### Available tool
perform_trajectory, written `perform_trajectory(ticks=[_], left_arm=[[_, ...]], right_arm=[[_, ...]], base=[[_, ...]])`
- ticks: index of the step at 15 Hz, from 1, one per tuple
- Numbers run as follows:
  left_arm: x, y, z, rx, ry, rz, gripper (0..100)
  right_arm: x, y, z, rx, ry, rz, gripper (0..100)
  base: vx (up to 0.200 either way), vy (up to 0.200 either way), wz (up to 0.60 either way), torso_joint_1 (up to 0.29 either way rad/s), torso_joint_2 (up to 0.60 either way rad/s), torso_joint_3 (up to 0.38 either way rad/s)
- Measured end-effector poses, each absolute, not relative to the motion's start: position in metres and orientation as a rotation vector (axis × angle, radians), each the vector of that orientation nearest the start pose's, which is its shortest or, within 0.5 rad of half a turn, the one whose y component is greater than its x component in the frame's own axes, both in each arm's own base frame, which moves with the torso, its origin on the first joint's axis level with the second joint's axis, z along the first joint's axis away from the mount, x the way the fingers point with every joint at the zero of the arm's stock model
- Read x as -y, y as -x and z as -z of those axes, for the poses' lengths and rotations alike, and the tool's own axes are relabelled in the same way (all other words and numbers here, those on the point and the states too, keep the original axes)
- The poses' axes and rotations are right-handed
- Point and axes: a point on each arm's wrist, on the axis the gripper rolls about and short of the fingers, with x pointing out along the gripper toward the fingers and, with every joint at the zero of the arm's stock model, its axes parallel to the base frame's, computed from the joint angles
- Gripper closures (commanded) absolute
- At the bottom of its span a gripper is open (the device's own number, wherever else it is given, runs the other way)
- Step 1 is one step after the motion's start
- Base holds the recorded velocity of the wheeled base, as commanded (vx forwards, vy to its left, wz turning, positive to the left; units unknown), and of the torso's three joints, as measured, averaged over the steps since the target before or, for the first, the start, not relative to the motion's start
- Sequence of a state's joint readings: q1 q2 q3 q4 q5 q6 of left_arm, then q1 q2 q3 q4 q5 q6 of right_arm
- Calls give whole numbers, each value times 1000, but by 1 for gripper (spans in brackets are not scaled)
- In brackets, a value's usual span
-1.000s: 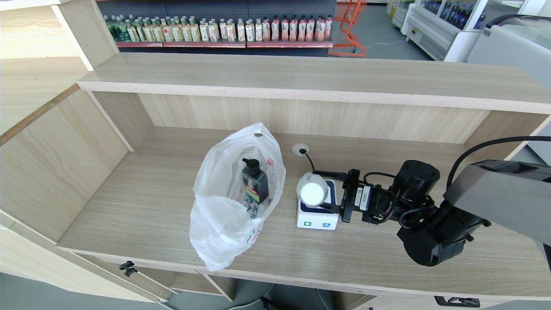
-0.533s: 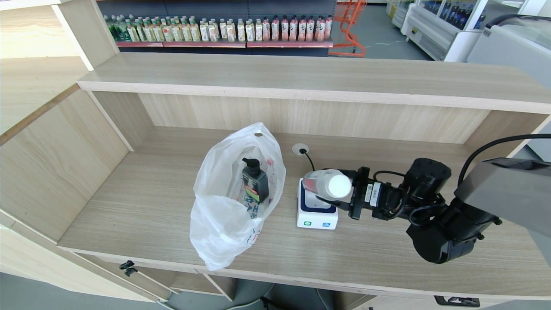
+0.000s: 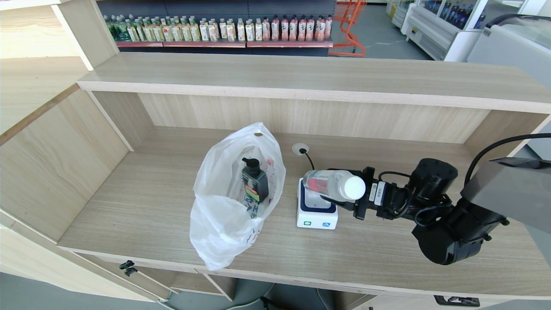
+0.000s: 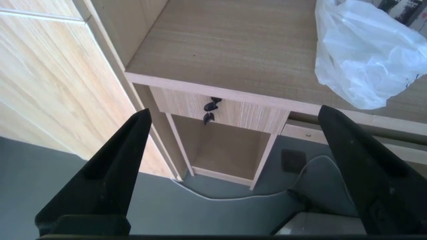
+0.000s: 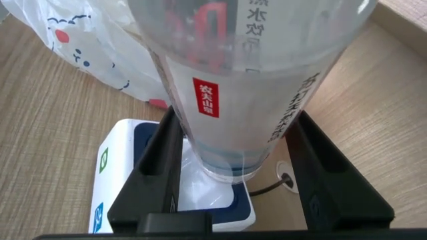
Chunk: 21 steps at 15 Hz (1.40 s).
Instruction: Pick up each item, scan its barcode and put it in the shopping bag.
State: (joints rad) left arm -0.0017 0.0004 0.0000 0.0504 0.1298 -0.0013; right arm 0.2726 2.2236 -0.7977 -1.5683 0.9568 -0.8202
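Now: wood counter (image 3: 146, 206), drink shelves (image 3: 215, 32) behind; right fingers (image 5: 159, 163) clamp bottle (image 3: 331, 183), left fingers (image 4: 107, 173) apart.

The gripper (image 5: 237, 160) clamps a clear bottle (image 5: 247, 87), one black finger (image 5: 157, 167) on each side of its body. The bottle runs away from the camera, with a white label carrying a red patch and dark print. Its far end hangs over a scanner (image 5: 127, 180), a white box with a dark blue top that sits on the wood-grain bench (image 5: 47, 140). Whether the bottle touches the scanner cannot be told. A white plastic bag (image 5: 87, 47) with red and blue printed marks lies just beside the scanner. A dark cable (image 5: 267, 189) leads from behind the scanner to a round port (image 5: 288, 180) in the bench.
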Motion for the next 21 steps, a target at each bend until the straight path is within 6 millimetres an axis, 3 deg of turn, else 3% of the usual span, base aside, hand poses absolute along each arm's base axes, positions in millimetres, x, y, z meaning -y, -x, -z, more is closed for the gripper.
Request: perform_trajectory(ticks=[3,6,8,11,16,21], left_arm=[[-3,23,-70,-51,-2,-129,0],[-3,23,-70,-51,-2,-129,0],[-3,23,-70,-51,-2,-129,0],[-3,23,-70,-51,-2,-128,0],[-3,23,-70,-51,-2,-129,0],[-3,23,-70,-51,-3,-128,0]], right_arm=[[-119,-353,-99,621,712,-1108,100],[-117,-346,-134,630,614,-1101,100],[-112,-337,-162,561,455,-1016,100],[-110,-325,-184,469,253,-930,100],[-124,-303,-192,215,-43,-814,100],[-126,-289,-199,107,-158,-821,100]], base=[[0,0,0,0,0,0],[0,0,0,0,0,0],[0,0,0,0,0,0],[0,0,0,0,0,0],[0,0,0,0,0,0],[0,0,0,0,0,0]])
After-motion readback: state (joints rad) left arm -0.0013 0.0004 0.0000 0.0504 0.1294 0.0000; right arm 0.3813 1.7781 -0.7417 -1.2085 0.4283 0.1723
